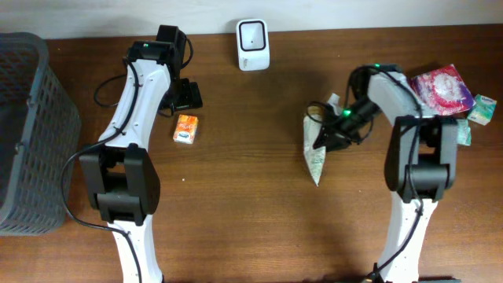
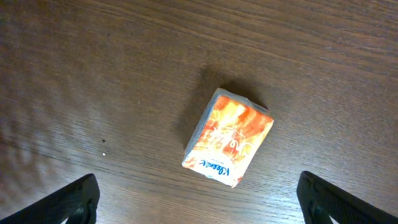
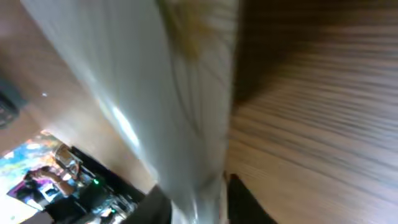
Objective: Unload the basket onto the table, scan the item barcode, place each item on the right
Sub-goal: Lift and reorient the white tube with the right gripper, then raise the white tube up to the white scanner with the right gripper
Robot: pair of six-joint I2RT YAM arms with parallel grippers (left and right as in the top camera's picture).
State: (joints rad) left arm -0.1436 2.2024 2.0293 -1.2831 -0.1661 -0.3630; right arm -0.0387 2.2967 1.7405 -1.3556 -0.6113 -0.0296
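A pale green-and-white packet (image 1: 314, 153) hangs point-down over the table right of centre. My right gripper (image 1: 328, 134) is shut on its upper part. In the right wrist view the packet (image 3: 161, 93) fills the frame, blurred, running down between the dark fingers (image 3: 249, 205) of that gripper (image 3: 196, 208). The white scanner (image 1: 253, 44) stands at the back centre, apart from the packet. My left gripper (image 1: 187, 97) hovers open over an orange tissue pack (image 1: 185, 128). From the left wrist, the pack (image 2: 228, 139) lies flat ahead of the wide-apart gripper (image 2: 199, 208).
A dark mesh basket (image 1: 31, 134) stands at the left edge. A pile of colourful packets (image 1: 444, 90) lies at the back right, with a green one (image 1: 482, 108) beside it. Bare wood lies between the two arms.
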